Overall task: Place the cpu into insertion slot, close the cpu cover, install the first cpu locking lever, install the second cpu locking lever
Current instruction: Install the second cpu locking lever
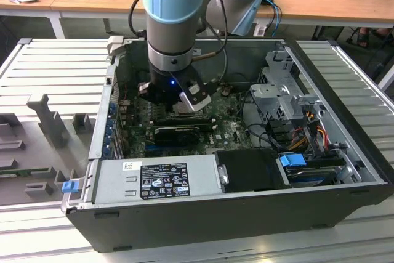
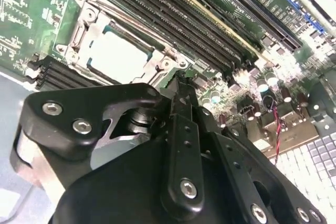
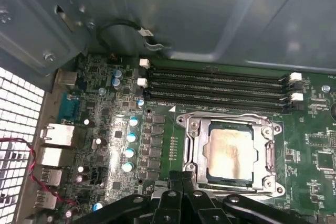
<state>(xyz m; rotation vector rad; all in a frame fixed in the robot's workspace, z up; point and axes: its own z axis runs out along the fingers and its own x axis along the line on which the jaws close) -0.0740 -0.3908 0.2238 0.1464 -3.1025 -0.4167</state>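
Observation:
The cpu (image 3: 231,153), pale and silvery, lies flat in the insertion slot (image 3: 185,121) on the green board. The cpu cover (image 3: 199,153), a silvery frame, lies down around it, and the chip face shows through its window. In the second wrist view the cpu (image 2: 118,56) sits just beyond my fingertips, framed by the cover (image 2: 157,65). My gripper (image 3: 182,178) hovers at the socket's edge with its black fingers pressed together and nothing between them. The exterior view shows the gripper (image 1: 178,100) deep inside the open computer case.
Long black memory slots (image 3: 215,85) run beside the socket, close under the grey case wall (image 3: 210,14). Rear ports (image 3: 55,135) and red-black wires (image 3: 21,150) lie to one side. A black card (image 1: 178,132), the power supply (image 1: 160,180) and a drive cage (image 1: 283,90) crowd the case.

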